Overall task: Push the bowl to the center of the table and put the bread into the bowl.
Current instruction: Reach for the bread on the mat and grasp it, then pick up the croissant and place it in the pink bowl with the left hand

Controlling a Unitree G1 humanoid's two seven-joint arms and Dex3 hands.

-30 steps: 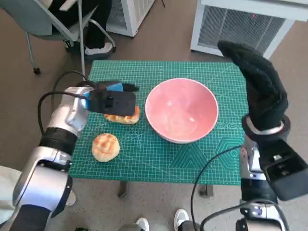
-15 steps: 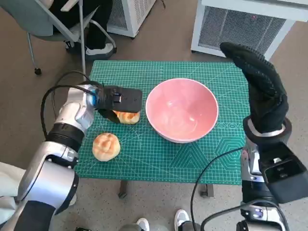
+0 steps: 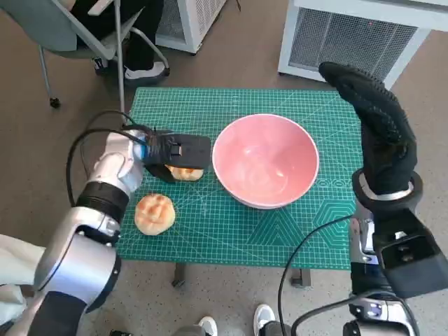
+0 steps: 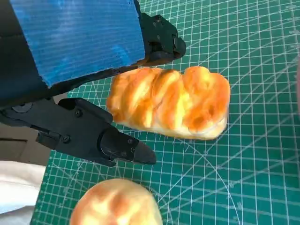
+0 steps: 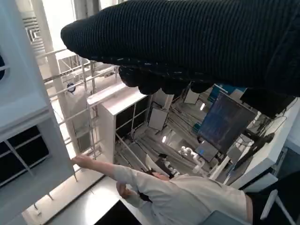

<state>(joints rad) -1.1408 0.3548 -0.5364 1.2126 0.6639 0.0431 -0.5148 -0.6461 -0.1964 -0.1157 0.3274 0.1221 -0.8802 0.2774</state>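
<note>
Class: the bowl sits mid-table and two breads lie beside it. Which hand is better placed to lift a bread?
Left. The left hand has fingers either side of the braided bread. The right hand is raised beyond the bowl.

Left hand (image 3: 175, 155) black, blue-taped; right hand (image 3: 378, 133) black knitted glove.

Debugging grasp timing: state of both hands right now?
Left hand: open, fingers either side of the braided bread, not yet closed on it.
Right hand: raised beside the bowl, holding nothing; open or closed cannot be told.
</note>
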